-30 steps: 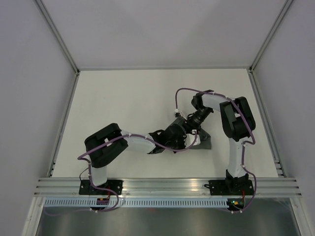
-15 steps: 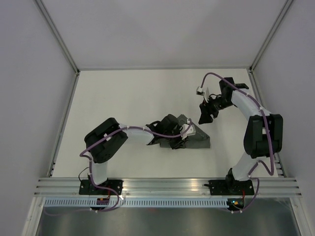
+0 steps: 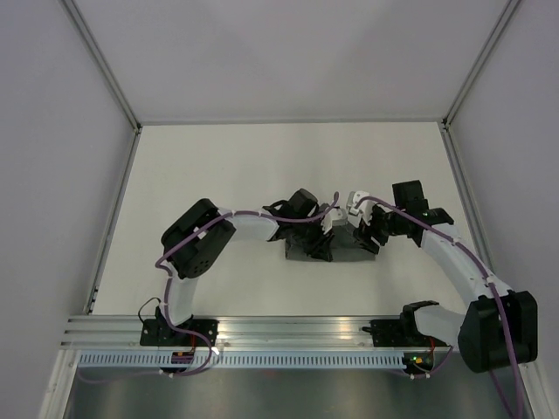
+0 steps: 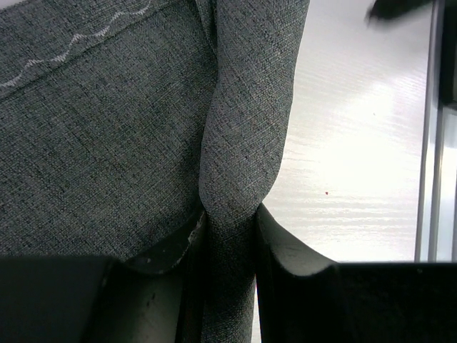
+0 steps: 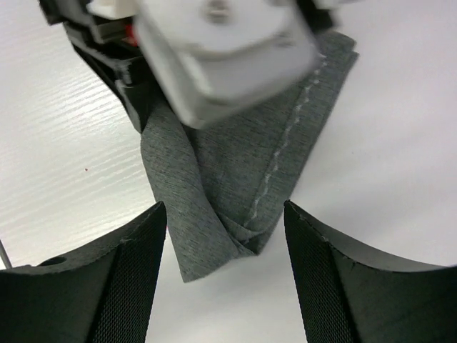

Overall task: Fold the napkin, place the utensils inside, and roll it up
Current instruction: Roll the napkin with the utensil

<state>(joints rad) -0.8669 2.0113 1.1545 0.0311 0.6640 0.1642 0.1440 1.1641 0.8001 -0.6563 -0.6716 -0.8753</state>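
Note:
The dark grey napkin (image 3: 348,254) lies bunched and partly rolled on the white table, near the middle. My left gripper (image 3: 321,246) is shut on a rolled fold of the napkin (image 4: 107,128), and the cloth fills the gap between its jaws (image 4: 230,221). My right gripper (image 3: 371,237) is open and empty above the napkin's right end. Its fingers straddle the folded corner with the pale stitched line (image 5: 235,164) without touching it (image 5: 225,214). The left gripper's white and black body (image 5: 214,43) shows just beyond. No pink utensil is in view.
The white table (image 3: 218,175) is enclosed by pale walls with metal frame posts at the back corners. An aluminium rail (image 3: 297,330) runs along the near edge by the arm bases. A metal strip (image 4: 428,143) shows at the right of the left wrist view.
My right arm lifted away to the back right, then came back over the napkin's right end with its jaws open. My left gripper stayed shut on the napkin, which shifted slightly.

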